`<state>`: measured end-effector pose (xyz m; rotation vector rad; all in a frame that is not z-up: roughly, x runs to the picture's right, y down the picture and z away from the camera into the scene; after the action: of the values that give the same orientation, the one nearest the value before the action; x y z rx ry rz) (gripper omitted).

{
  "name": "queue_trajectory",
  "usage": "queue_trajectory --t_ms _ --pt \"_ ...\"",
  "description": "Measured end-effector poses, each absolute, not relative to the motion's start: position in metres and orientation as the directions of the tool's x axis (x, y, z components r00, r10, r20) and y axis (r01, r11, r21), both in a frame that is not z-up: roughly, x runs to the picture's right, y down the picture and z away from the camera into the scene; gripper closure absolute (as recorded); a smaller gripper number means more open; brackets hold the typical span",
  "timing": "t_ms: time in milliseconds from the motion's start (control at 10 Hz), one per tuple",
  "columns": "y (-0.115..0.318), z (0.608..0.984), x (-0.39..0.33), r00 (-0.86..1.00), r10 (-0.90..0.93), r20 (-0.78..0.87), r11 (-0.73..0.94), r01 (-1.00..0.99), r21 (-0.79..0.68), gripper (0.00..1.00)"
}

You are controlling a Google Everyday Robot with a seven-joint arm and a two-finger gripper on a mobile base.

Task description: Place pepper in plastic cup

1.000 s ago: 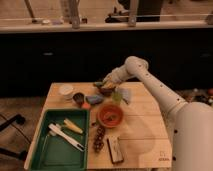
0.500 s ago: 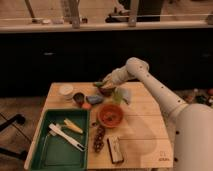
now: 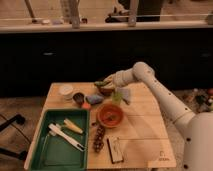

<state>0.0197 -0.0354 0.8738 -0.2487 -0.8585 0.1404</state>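
My gripper (image 3: 103, 84) is at the back middle of the wooden table (image 3: 145, 125), low over a small brownish bowl (image 3: 106, 91). A slim green pepper (image 3: 100, 83) sticks out to the left from its tip, and the gripper looks shut on it. The pale yellow-green plastic cup (image 3: 118, 96) stands just right of and a little nearer than the gripper, beside the bowl. The pepper is left of the cup, not over it.
A white cup (image 3: 66, 91), a dark metal cup (image 3: 78, 98) and a blue object (image 3: 93, 99) stand to the left. An orange bowl (image 3: 110, 115), grapes (image 3: 98, 138) and a pale box (image 3: 115, 149) lie nearer. A green tray (image 3: 47, 152) holds utensils at front left.
Almost nothing has changed. The gripper stays over the small bowl with the pepper at its tip, shifted only slightly.
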Motion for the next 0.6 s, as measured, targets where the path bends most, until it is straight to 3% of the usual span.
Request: queue_trajectory --t_ms 600 --pt "-0.0361 0.8709 0.0297 0.526 0.268 0.807 0.960 -0.077 -0.269 0.97"
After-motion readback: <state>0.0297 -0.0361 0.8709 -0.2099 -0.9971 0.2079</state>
